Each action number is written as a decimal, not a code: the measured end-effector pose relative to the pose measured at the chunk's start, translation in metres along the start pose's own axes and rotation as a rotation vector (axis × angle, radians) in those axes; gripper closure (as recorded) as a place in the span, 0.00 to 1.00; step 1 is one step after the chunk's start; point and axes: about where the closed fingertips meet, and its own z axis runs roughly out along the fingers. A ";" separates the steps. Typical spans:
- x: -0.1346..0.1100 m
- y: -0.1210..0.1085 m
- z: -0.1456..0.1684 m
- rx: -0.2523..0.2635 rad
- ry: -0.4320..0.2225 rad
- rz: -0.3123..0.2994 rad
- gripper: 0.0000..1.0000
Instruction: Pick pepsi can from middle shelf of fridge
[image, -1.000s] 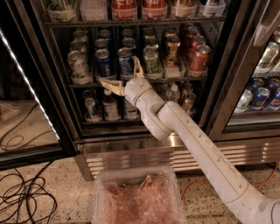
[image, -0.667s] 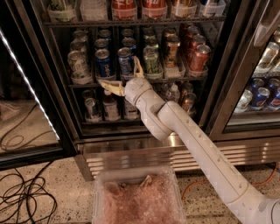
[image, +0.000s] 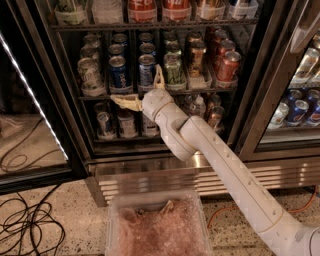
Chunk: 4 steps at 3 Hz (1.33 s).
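Speckled beige terrazzo floor (image: 65, 200) strewn with tangled black cables (image: 25, 225) at left, thin orange cord (image: 222, 214) at right. Slanting strip of white light (image: 31, 95) along the dark left side. Clear plastic tub (image: 112, 220) in foreground. Pale gripper (image: 136, 83), fingers spread, at front edge of middle shelf (image: 97, 96).

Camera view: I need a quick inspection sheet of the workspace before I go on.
Surface: middle shelf packed with rows of cans.
Job's things: pepsi can upright in the front row of the fridge.
Clutter: dark blue can and green-silver can flank it.
Grippers: gripper open, at the shelf edge just below the pepsi can.
Cables: black cables on the floor, left; orange cable, right.
Surroundings: clear bin in the foreground; second cooler at right.
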 end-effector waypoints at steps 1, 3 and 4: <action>-0.004 -0.004 -0.011 0.036 -0.008 -0.027 0.00; -0.006 -0.002 -0.010 0.019 -0.009 -0.034 0.00; -0.023 -0.021 -0.010 -0.023 -0.026 0.035 0.00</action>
